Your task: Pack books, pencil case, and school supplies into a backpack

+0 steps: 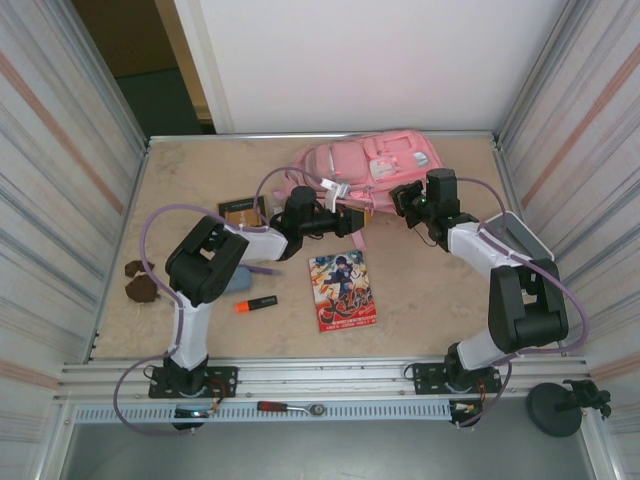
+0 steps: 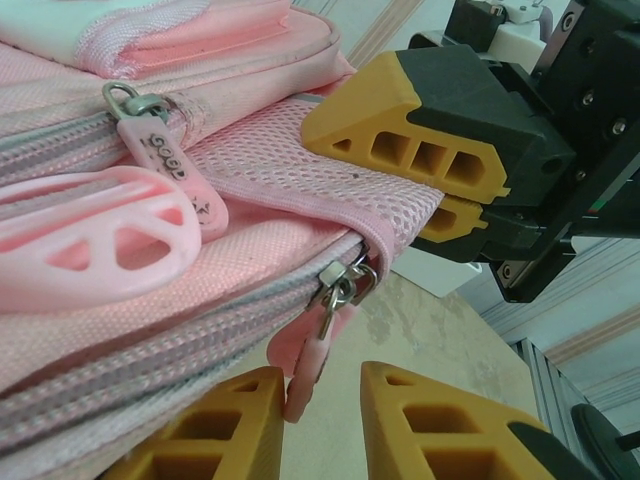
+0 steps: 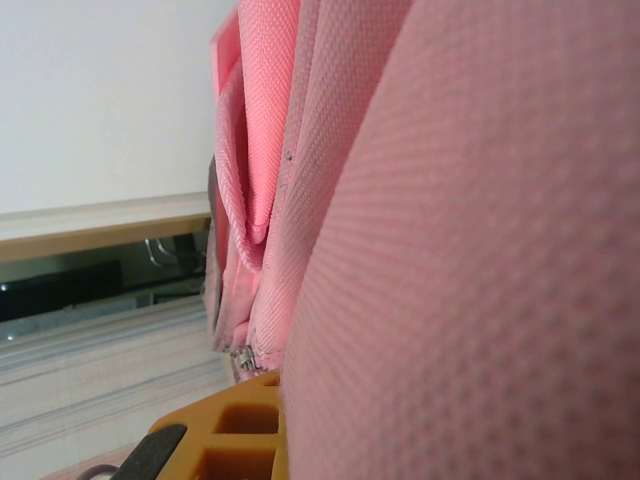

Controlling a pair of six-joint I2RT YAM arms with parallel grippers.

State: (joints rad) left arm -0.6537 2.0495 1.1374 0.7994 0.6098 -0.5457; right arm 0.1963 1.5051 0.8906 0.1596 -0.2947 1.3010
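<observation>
At the far middle of the table [image 1: 180,180] the pink backpack [image 1: 375,160] is lying flat, and both arms are reaching in to its near edge. Left gripper [image 2: 322,380] is sitting just below a side zipper, jaws partly apart and straddling the pink zipper pull [image 2: 318,335]. The tab is hanging against one finger [image 2: 245,425], with bare table showing in the gap beside the other, so nothing is being clamped. Right gripper [image 2: 415,195] is pinching closed on the backpack's pink mesh flap [image 2: 300,165] right above that zipper and is lifting the edge a little. In the right wrist view the mesh is pressing close across the lens, with one yellow finger [image 3: 235,440] showing under it. Red comic [image 1: 342,290] is lying flat near the table's middle, well apart from the bag. Tan book [image 1: 243,212] is sitting just left of the left arm's wrist. Orange-and-black marker [image 1: 256,303] is lying near the front, left of the comic. Blue-grey pencil case [image 1: 237,280] is lying partly under the left arm, with the purple pen [image 1: 263,270] just beside it. Grey-white box [image 1: 520,235] is sitting at the right edge.
</observation>
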